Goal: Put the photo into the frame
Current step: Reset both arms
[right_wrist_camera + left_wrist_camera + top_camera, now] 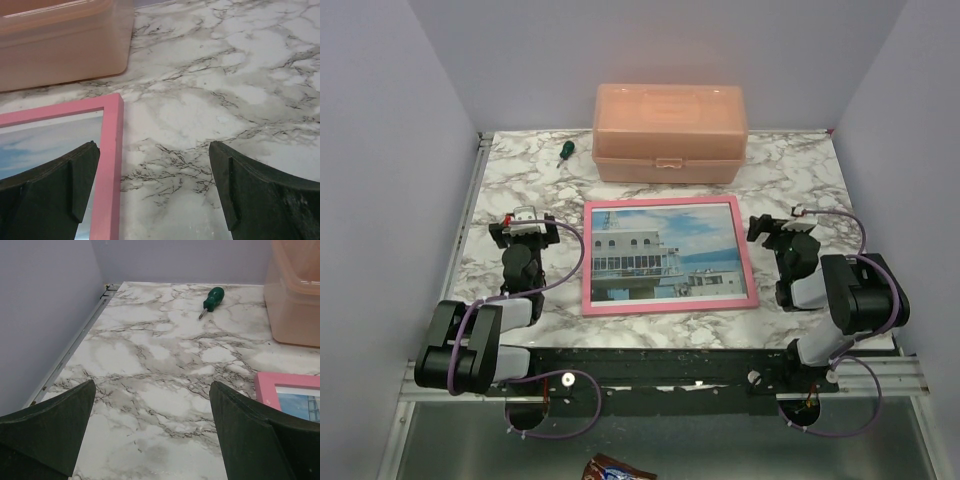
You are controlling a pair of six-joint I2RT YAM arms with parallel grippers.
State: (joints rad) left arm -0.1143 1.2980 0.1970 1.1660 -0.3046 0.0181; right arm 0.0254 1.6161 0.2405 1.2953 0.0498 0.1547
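Lying flat in the middle of the marble table [520,180], the photo [665,250] sits inside the pink frame [670,307], with the pink edge all the way round it. The left wrist camera sees only one corner of the frame and a bit of blue picture, cut off at the side. The right wrist camera sees only another corner, and one dark finger [50,190] hides part of it. It is hard to tell if glass lies over the photo.

The left gripper [525,222] is near the frame's left side and not touching it. Its fingers are wide apart with nothing between them. The right gripper [775,222] is just beside the frame's right edge, also wide apart and holding nothing.

Behind the frame, close but apart, stands a peach plastic box [670,130]. Its lid is up, so it stands open. A small green screwdriver [564,150] lies on the table to the left of the box. At the very bottom of the top view, below the table, a shiny wrapper [615,468] is partly cut off
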